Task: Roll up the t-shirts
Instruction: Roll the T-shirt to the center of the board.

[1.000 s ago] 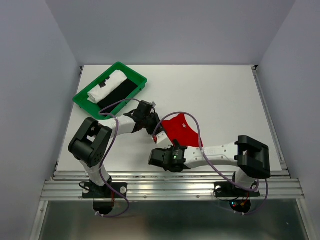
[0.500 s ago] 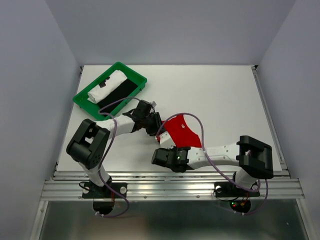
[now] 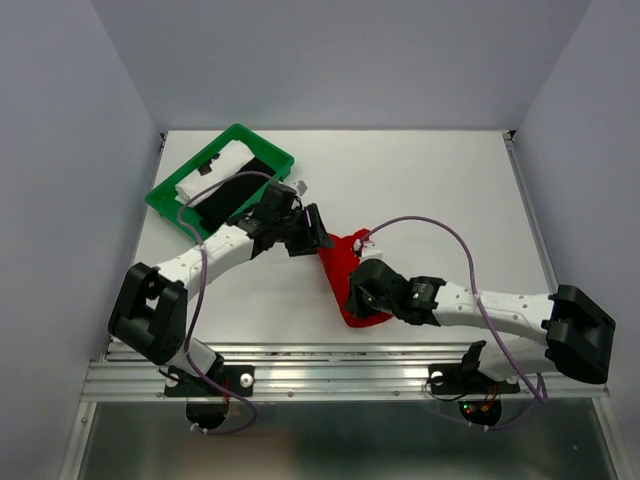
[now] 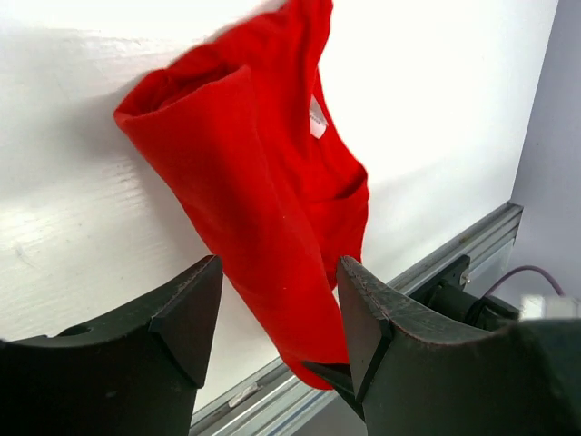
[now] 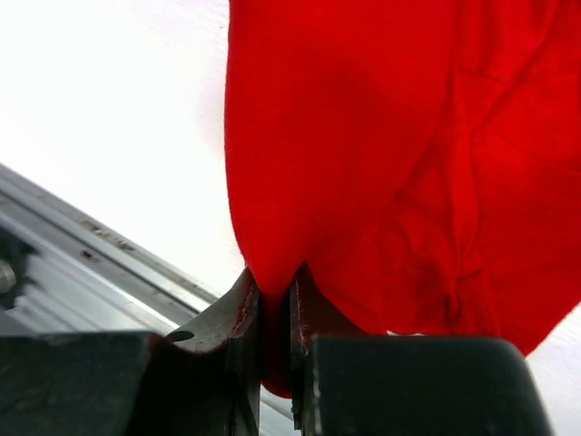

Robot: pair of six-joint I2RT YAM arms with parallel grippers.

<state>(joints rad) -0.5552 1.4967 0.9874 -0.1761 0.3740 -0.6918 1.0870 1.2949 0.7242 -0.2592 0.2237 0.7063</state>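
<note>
Pale grey walls [image 3: 340,60] close in a white worktop [image 3: 440,190]. The red t-shirt [image 3: 338,265] lies on the worktop near the front edge, about midway across, between my two arms. It is not spread flat. It is bunched over itself into a long, narrow shape, with one end toward the far side and the other toward the metal rail [image 3: 340,375].

My right fingers [image 5: 231,336] are pressed together on a fold at the near end, and the red cloth goes down into the slot between them. I judge that I hold this end so the thin cloth cannot slide while the other end is worked. My left fingers [image 4: 186,313] are spread wide and hold nothing. They hang at the far end and the t-shirt shows in the gap between them, but I cannot tell if they touch it. By my judgement no roll is made yet — the cloth probably needs straightening first.

At the far left stands a green tray [image 3: 265,142] with a white rolled cloth [image 3: 215,168] and a black cloth [image 3: 215,197] in it, well apart from the t-shirt. My left arm crosses its near corner, so I must take care with that arm. The rail is just beside my right fingers — there is little room to pull the cloth toward me.
</note>
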